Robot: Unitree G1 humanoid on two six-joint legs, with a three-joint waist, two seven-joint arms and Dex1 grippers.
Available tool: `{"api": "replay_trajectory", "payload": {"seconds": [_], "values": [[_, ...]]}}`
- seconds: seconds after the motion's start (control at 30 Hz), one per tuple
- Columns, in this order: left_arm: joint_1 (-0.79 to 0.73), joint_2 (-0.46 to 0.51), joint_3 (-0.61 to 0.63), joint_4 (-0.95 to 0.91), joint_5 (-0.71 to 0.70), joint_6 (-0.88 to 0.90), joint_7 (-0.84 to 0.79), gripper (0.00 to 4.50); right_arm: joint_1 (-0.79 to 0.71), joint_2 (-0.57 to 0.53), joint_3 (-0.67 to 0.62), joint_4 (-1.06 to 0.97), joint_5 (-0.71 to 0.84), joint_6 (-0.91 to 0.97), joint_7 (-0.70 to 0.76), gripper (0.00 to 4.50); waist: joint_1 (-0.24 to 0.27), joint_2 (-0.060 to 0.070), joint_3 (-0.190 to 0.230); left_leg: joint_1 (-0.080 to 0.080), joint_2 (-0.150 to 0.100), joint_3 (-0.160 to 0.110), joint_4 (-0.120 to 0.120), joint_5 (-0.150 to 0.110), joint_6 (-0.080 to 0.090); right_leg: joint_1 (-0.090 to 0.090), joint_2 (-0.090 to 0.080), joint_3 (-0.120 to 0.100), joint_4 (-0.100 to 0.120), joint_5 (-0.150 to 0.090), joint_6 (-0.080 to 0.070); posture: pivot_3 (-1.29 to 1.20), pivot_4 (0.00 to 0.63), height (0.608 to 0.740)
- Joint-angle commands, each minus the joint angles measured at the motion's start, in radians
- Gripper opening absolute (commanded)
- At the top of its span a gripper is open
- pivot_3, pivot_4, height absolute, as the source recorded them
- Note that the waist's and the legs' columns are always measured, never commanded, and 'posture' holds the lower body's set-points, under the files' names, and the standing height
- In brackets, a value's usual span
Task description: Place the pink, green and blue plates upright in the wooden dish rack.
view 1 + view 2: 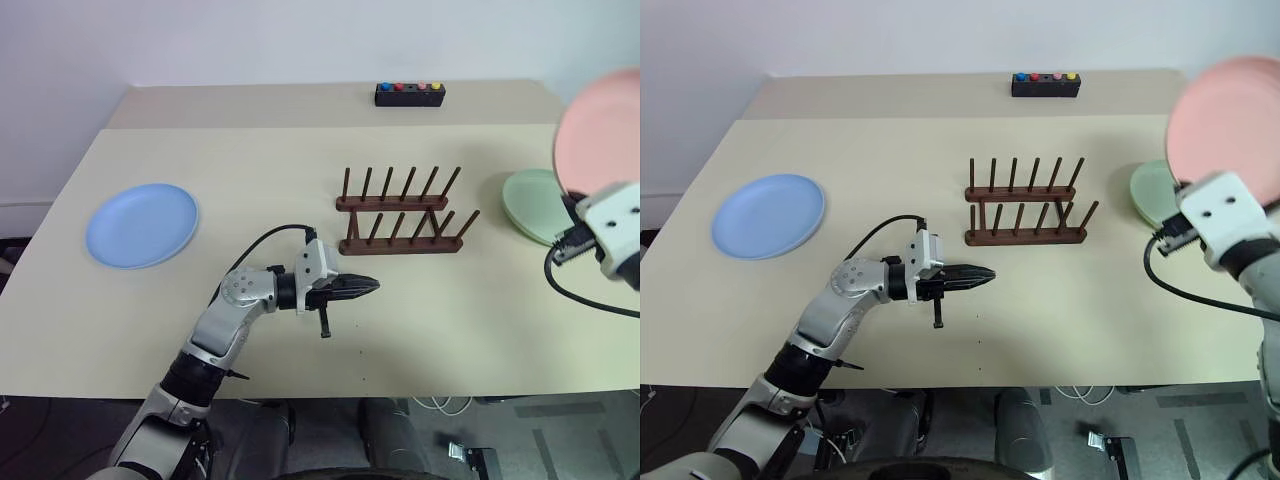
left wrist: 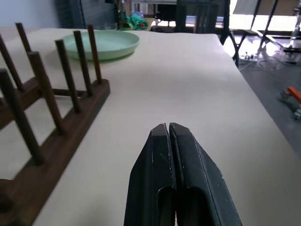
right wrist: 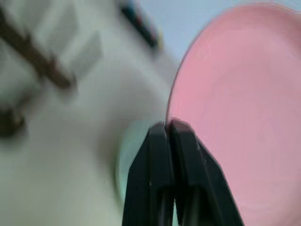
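Right wrist view: the right gripper point(image 3: 167, 126) has its two black fingers pressed together on the rim of the pink plate point(image 3: 237, 113), which it holds raised and tilted nearly on edge, clear of the table point(image 1: 300, 340). In the head views this plate hangs at the far right, above and just beyond the green plate point(image 1: 532, 205), which lies flat on the table below it. The wooden dish rack point(image 1: 400, 212) stands to the left of both, near the green plate, with every peg bare. The left gripper point(image 1: 362, 287) hovers low in front of the rack, fingers closed on nothing and pointing toward the robot's right. The blue plate point(image 1: 142, 225) lies flat at the far left, well apart from the rack and from both grippers. Judged from this layout, no plate is yet racked: the pink one is in hand and still to be carried left to the rack, and the green and blue remain untouched.
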State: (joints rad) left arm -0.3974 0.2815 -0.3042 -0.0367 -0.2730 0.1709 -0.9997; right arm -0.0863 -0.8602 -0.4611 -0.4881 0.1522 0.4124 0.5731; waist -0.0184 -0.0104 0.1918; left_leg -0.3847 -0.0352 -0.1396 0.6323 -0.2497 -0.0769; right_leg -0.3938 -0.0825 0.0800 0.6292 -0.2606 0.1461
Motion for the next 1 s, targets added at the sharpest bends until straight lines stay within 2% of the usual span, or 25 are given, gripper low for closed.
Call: {"api": "replay_trajectory", "payload": {"seconds": [0.03,0.17,0.37,0.53,0.73,1.0], "values": [[-0.008,0.002,0.030,-0.013,-0.019,0.001,0.010,0.00,-0.145,0.034,0.040,0.002,0.170,-0.024,0.077,0.02,0.001,-0.001,0.000,0.000,0.000,0.000,0.000,0.000,0.000,0.000,0.000,0.000,0.000,0.000,0.000,0.00,0.150,0.740],[-0.003,0.006,0.037,-0.015,-0.014,-0.006,0.019,0.00,-0.307,0.102,0.069,0.081,0.367,0.031,0.151,0.02,0.007,-0.001,0.001,0.000,0.000,-0.001,0.000,0.000,0.000,0.000,0.000,0.000,0.000,0.000,0.000,0.00,0.150,0.740],[0.030,0.018,0.047,-0.048,-0.011,-0.003,0.050,0.00,-0.398,0.118,0.047,0.234,0.642,0.165,0.303,0.02,0.006,-0.001,0.001,-0.003,0.000,-0.002,-0.001,0.000,0.000,-0.002,0.000,-0.001,-0.001,0.000,0.000,0.00,0.150,0.740],[0.058,0.031,0.050,-0.080,-0.010,0.006,0.066,0.00,-0.464,0.103,-0.012,0.398,0.799,0.267,0.349,0.02,0.005,-0.001,0.001,-0.003,0.000,-0.002,-0.001,0.000,0.000,-0.003,0.000,-0.001,0.000,0.000,0.000,0.00,0.150,0.740],[0.059,0.038,0.053,-0.089,-0.011,0.013,0.074,0.00,-0.492,0.089,-0.045,0.506,0.865,0.330,0.374,0.02,0.004,0.000,0.001,-0.003,0.000,-0.001,-0.001,0.000,0.000,-0.004,0.000,-0.001,0.000,0.000,0.000,0.00,0.150,0.740],[0.056,0.042,0.049,-0.086,-0.009,0.011,0.076,0.00,-0.457,0.088,-0.057,0.544,0.871,0.360,0.389,0.02,0.004,0.000,0.001,-0.004,0.000,-0.001,-0.001,0.000,0.000,-0.004,0.000,-0.001,0.001,0.000,0.000,0.00,0.150,0.740]]}}
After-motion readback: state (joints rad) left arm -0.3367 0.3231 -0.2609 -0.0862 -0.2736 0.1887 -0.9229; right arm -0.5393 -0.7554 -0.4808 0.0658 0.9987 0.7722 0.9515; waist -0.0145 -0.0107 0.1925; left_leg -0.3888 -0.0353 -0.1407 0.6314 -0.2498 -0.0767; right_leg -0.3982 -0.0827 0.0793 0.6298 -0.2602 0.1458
